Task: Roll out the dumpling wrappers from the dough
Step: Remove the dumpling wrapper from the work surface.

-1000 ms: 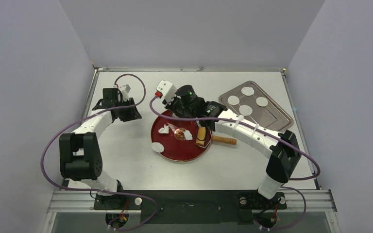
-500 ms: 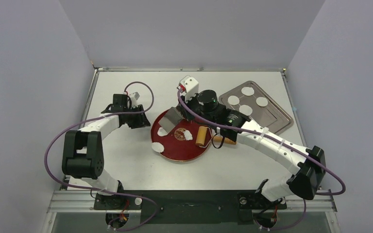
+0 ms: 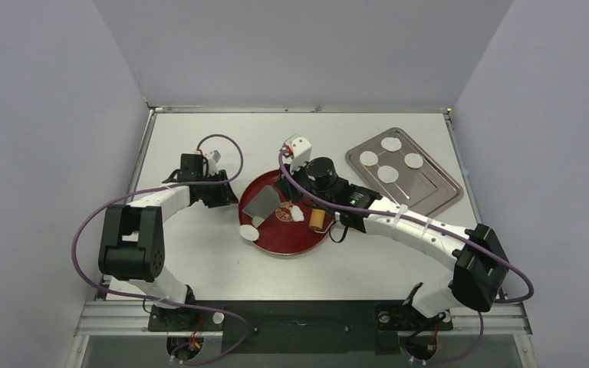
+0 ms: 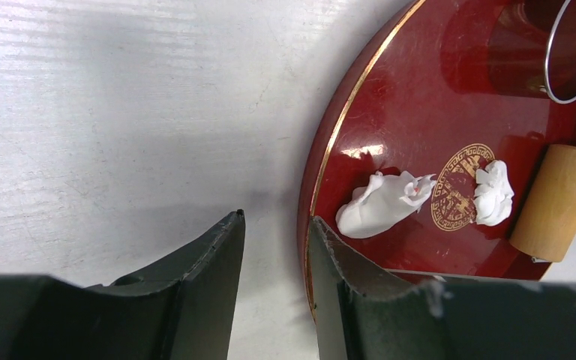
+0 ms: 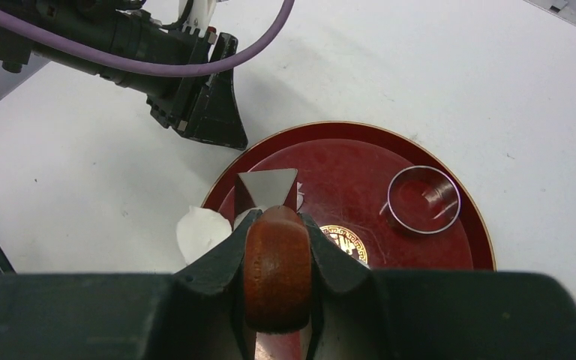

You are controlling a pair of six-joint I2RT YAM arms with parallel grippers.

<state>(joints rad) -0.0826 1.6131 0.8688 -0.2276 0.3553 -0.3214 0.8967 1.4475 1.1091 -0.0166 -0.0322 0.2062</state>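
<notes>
Five dumpling wrappers (image 3: 387,174), two dough lumps (image 4: 381,213), one plate (image 3: 291,244), tray (image 3: 429,192), rolling pin (image 4: 559,201), scraper (image 5: 268,187), ring (image 5: 423,200).

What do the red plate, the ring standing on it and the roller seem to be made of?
Red plate: glossy, perhaps lacquered wood or plastic; it mirrors the light and has a gold rim line.
Ring: thin metal, probably steel; silvery, shiny edge.
Roller: unpainted wood, it seems; pale tan and matte.

On white desk (image 3: 199,253), round red plate (image 3: 295,239) with gold emblem, carrying steel ring cutter (image 5: 388,202), wooden rolling pin (image 4: 559,202) at right edge. Metal scraper (image 5: 268,185) over left part. Steel tray (image 3: 429,188) well apart.
</notes>
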